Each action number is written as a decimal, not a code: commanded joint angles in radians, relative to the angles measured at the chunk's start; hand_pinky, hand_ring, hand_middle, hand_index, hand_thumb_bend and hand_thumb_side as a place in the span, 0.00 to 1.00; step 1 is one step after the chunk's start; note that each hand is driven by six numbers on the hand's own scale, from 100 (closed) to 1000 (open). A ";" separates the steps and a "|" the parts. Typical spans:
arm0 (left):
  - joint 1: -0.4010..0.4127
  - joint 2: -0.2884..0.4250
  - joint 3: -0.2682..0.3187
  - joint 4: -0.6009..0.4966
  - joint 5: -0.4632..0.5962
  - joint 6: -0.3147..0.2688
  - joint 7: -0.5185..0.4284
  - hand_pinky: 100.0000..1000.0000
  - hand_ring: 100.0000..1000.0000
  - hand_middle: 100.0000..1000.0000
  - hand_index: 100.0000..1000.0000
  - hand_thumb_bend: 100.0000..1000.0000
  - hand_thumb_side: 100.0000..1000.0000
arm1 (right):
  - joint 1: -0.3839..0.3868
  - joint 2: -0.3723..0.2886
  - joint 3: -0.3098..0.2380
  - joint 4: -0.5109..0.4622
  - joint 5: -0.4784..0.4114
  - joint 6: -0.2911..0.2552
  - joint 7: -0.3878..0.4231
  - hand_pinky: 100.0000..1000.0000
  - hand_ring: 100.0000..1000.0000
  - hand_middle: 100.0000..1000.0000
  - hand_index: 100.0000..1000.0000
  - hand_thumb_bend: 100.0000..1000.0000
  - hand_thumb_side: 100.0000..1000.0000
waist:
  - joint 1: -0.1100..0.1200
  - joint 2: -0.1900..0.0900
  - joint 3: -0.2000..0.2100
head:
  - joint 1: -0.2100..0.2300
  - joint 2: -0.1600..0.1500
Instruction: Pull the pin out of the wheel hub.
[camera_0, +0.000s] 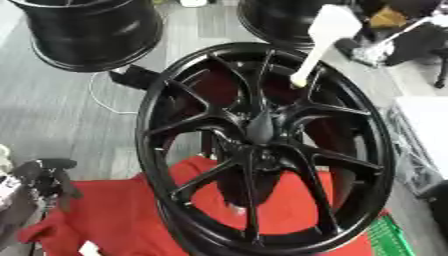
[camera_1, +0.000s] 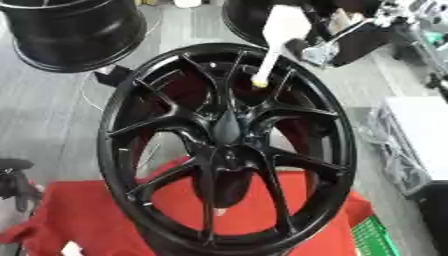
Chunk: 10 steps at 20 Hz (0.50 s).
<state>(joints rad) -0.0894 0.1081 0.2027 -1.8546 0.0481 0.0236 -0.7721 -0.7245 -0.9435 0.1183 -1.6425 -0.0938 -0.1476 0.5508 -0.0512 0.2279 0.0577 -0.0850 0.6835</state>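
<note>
Left eye view, nearest first: left hand (camera_0: 44, 180) sits low at the left edge, dark fingers curled inward, nothing visibly in them, idle beside the red cloth (camera_0: 114, 210). Green crate corner (camera_0: 389, 240) at lower right. Black wheel (camera_0: 262, 145) stands tilted on the cloth, spokes meeting at the wheel hub (camera_0: 261, 127) in the middle. Pin (camera_0: 319, 42) is a white piece, broad flat head up top, thin stem running down to a pale tip that lies over the gap between the upper spokes, above and right of the hub centre. Whether the tip is seated in a hole or already free cannot be told. Right hand (camera_1: 350, 42) shows only as a blurred black and silver shape just right of the pin head in the right eye view; its finger state cannot be told, nor contact with the pin. Farther back, two more black rims (camera_0: 92, 32) on grey floor.

Judged step: drawing the pin. Best done by pulling straight along the stem's line, up and away, without levering sideways against the spokes, and keeping the wheel from rocking.
</note>
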 joint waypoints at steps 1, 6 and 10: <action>0.000 0.026 0.016 -0.011 -0.008 0.005 0.010 0.56 0.29 0.39 0.74 0.00 0.91 | 0.048 -0.124 -0.100 -0.024 -0.086 -0.009 -0.078 0.18 0.35 0.58 0.67 0.00 0.17 | -0.003 -0.023 -0.015 | 0.025 -0.004; 0.008 0.028 0.032 -0.014 -0.018 0.009 0.028 0.56 0.29 0.39 0.74 0.00 0.92 | 0.244 -0.237 -0.270 0.033 -0.157 -0.043 -0.243 0.18 0.35 0.57 0.68 0.00 0.26 | -0.003 -0.020 -0.069 | 0.046 -0.012; 0.010 0.027 0.043 -0.017 -0.021 0.009 0.041 0.56 0.29 0.39 0.74 0.00 0.92 | 0.426 -0.264 -0.406 0.125 -0.174 -0.084 -0.391 0.18 0.35 0.57 0.69 0.00 0.36 | 0.005 -0.017 -0.115 | 0.058 -0.020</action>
<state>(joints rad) -0.0772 0.1155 0.2370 -1.8550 0.0281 0.0331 -0.7383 -0.2943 -1.1507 -0.2321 -1.5402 -0.2542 -0.2208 0.2024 -0.0445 0.2233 -0.0614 -0.0317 0.6754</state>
